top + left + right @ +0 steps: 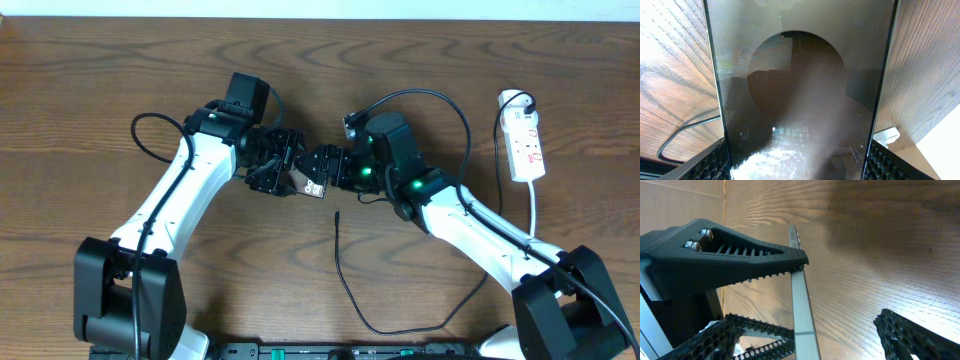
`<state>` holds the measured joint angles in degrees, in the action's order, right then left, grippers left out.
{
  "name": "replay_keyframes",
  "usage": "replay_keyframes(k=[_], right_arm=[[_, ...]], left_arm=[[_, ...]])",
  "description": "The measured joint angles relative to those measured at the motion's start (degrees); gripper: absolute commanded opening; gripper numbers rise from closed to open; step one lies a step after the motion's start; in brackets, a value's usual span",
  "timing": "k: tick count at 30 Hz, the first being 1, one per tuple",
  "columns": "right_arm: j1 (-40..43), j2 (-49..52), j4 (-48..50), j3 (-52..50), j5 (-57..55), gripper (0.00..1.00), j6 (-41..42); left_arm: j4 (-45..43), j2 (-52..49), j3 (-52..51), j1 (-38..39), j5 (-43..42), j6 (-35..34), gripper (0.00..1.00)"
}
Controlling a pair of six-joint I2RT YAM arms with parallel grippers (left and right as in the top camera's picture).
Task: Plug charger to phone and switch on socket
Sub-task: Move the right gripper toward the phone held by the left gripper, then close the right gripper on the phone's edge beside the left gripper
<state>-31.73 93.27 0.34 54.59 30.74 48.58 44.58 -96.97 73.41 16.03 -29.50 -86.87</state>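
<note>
The phone is held up off the table at the middle by my left gripper, which is shut on it. In the left wrist view the phone's bronze screen with a dark oval fills the space between both fingers of the left gripper. My right gripper is open right beside the phone. In the right wrist view the phone's thin silver edge stands between the spread fingers of the right gripper. The charger's tip lies loose on the table below the grippers. The socket lies at the far right.
The charger cable loops toward the front edge and back up to the right. The strip's white cord runs down past my right arm. A black robot cable arcs by the left arm. Brown wood table.
</note>
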Motion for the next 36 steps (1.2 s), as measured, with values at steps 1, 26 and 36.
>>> replay_keyframes(k=[1, 26, 36], right_arm=[[-0.13, 0.0, -0.02, 0.0, -0.17, 0.88, 0.02], [-2.67, 0.0, -0.07, 0.0, -3.96, 0.55, 0.57], [-2.97, 0.0, -0.11, 0.0, -4.83, 0.33, 0.46]], left_arm=[[0.0, 0.0, 0.0, 0.11, 0.0, -0.02, 0.07], [-0.11, 0.0, 0.0, 0.28, -0.15, -0.37, 0.07], [-0.15, 0.0, 0.0, 1.07, -0.17, -0.37, 0.08]])
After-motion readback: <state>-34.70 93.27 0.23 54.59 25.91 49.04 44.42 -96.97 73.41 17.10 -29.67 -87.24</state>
